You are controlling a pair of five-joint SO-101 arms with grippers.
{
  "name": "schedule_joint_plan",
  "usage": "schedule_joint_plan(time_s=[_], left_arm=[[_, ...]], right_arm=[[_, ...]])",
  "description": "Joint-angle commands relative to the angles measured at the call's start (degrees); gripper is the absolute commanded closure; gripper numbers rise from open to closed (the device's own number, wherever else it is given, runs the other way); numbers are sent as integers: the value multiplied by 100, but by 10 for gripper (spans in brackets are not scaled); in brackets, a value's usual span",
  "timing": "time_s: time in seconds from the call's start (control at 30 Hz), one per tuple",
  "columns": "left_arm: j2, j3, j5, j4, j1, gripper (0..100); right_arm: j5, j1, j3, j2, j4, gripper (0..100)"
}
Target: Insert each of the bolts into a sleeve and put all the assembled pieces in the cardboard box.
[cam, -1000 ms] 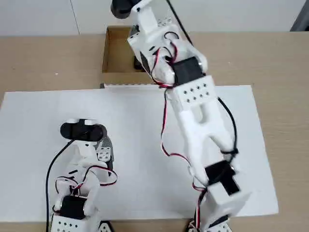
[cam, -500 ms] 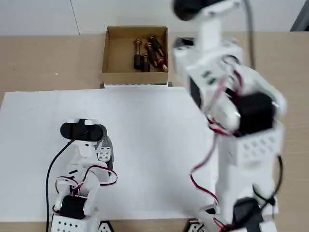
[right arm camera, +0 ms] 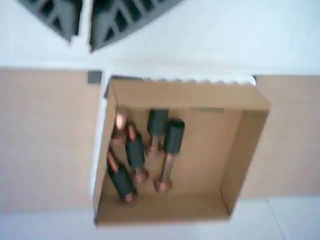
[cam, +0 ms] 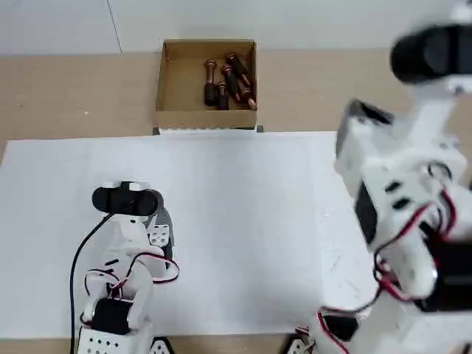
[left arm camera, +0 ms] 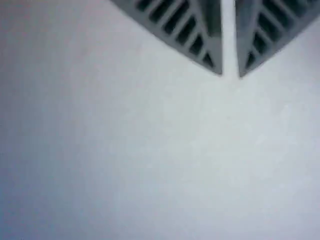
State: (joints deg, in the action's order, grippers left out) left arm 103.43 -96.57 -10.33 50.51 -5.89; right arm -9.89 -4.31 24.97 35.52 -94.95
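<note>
Cardboard lies uncovered again: the box (cam: pixel 181 81), hidden under the right arm (cam: pixel 413 206) a second ago, is now seen whole at the far edge of the desk (cam: pixel 74 88). That arm has been drawn back from over the box and swung to the right side, where it is held high, close under the fixed camera. Its jaws are seen together in its wrist view, with only a thin slit between them and nothing held.

Five pieces (cam: pixel 228 81) are counted in the box, each a copper-coloured bolt in a dark sleeve. They are bunched in the half of the box on the right arm's side, some touching, and the other half of the floor is left bare. Every bolt and sleeve that is seen is assembled and in the box, so it is judged that a last piece has just been dropped off and that the task is done or nearly so.

A white sheet (cam: pixel 243 221) is spread over the desk on the near side of the box, its far edge just beside the box wall. The left arm (cam: pixel 125 221) is folded at the near left of the sheet, well apart from the box. Its jaws are held together just over the paper, gripping nothing. The way from either arm to the box runs over the flat sheet alone.
</note>
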Motion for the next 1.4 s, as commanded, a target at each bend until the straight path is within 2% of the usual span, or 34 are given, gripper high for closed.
schedule_joint_plan(time_s=[0.0,0.13,0.37,0.67,0.83,1.2,1.37], left_arm=[[53,22,0,9,26,994],[53,22,0,9,26,994],[53,22,0,9,26,994],[53,22,0,9,26,994],[53,22,0,9,26,994],[53,22,0,9,26,994],[53,22,0,9,26,994]], right_arm=[[-53,242,-1125,840,268,996],[-44,479,-3015,1982,945,996],[53,470,-6338,4101,2273,996],[853,462,-9635,6809,3073,996],[888,391,-10286,6738,3196,996],[941,92,-12026,6853,4910,996],[914,92,-12141,6853,4901,995]])
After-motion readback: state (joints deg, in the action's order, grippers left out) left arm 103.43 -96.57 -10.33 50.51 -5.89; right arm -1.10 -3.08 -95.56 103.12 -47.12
